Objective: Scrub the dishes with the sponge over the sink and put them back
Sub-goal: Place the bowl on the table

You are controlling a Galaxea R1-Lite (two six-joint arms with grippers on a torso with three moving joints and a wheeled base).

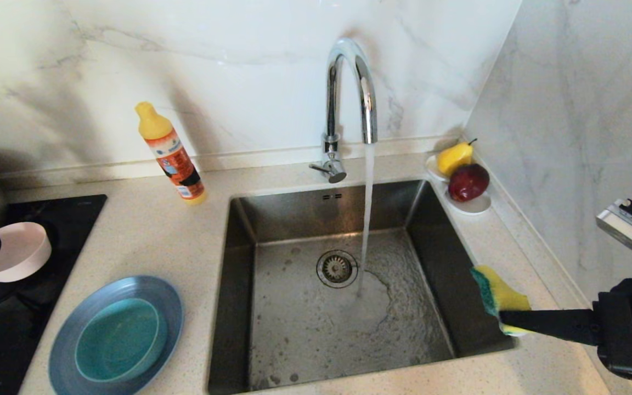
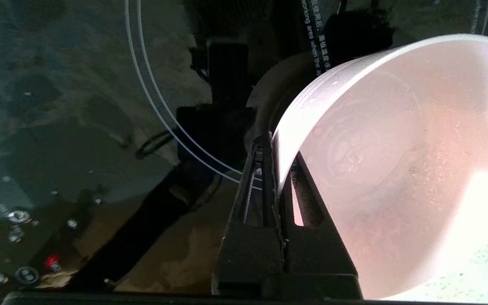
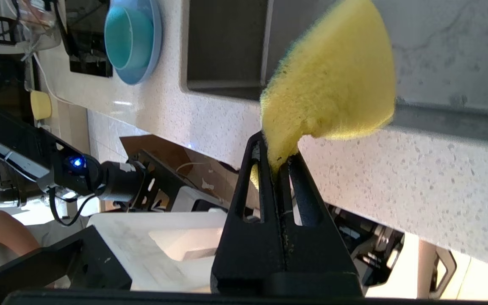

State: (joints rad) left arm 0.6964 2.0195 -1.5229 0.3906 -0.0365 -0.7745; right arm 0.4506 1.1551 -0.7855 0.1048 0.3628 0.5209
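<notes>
Teal bowl point(image 1: 117, 340) inside plate point(image 1: 69, 334); left hand point(image 2: 276, 182) clamped on pink bowl point(image 1: 20, 249), right hand point(image 3: 278, 163) on sponge point(image 1: 500, 296).

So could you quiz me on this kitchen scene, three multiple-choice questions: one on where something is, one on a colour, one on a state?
1. Where is the teal bowl?
A. in the sink
B. on the grey-blue plate
C. on the black cooktop

2. What colour is the bowl held by the left gripper?
A. pale pink
B. teal
C. black

3. What is the tap doing?
A. off
B. dripping
C. running steadily

Answers:
1 B: it sits inside the plate, on the counter left of the sink.
2 A: its jaws pinch the rim of the pink bowl.
3 C: a stream falls beside the drain, while the right gripper holds the sponge at the sink's right edge.
</notes>
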